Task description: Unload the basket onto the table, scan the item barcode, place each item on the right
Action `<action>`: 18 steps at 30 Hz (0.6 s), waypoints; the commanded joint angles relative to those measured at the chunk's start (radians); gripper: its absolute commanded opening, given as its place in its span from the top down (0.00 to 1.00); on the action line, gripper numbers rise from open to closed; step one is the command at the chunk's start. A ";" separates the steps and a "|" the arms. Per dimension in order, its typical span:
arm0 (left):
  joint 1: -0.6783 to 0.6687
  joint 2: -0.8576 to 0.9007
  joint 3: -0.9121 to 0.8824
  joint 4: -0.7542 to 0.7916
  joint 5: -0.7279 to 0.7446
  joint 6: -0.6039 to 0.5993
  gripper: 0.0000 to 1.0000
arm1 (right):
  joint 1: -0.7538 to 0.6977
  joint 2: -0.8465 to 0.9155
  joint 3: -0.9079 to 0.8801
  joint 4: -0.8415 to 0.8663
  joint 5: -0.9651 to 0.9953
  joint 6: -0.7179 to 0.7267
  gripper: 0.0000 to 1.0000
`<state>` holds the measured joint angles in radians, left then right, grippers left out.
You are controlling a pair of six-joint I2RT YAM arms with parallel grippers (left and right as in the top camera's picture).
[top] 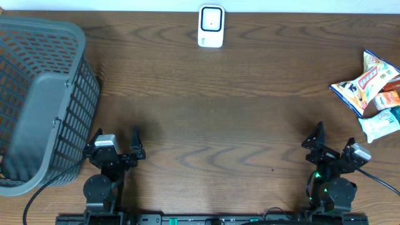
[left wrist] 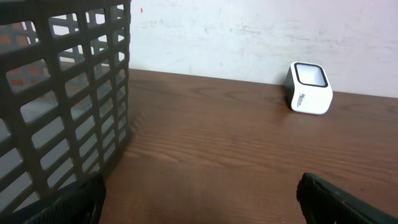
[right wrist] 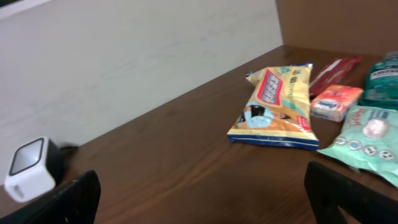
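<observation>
The white barcode scanner (top: 210, 26) stands at the table's far edge, also seen in the left wrist view (left wrist: 309, 88) and the right wrist view (right wrist: 28, 168). Packaged items lie at the right edge: a yellow snack pouch (top: 365, 81) (right wrist: 277, 106), a small orange pack (top: 390, 99) (right wrist: 336, 101) and a mint-green wipes pack (top: 379, 125) (right wrist: 367, 137). My left gripper (top: 117, 132) (left wrist: 202, 202) is open and holds nothing, raised near the front left. My right gripper (top: 332, 141) (right wrist: 205, 199) is open and holds nothing, near the front right, short of the items.
A large grey plastic basket (top: 37, 106) (left wrist: 62, 93) fills the left side, close to my left gripper. A red pack (right wrist: 336, 68) and a teal pack (right wrist: 385, 81) lie beside the other items. A white wall runs behind the table.
</observation>
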<state>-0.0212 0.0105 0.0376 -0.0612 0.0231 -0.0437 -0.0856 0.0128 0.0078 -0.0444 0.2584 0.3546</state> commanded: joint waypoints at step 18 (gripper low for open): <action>-0.003 -0.007 -0.033 -0.011 -0.020 0.018 0.02 | 0.008 -0.006 -0.002 -0.027 -0.213 -0.416 0.01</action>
<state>-0.0212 0.0105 0.0376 -0.0612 0.0231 -0.0441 -0.0856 0.0128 0.0078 -0.0650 0.0776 -0.0151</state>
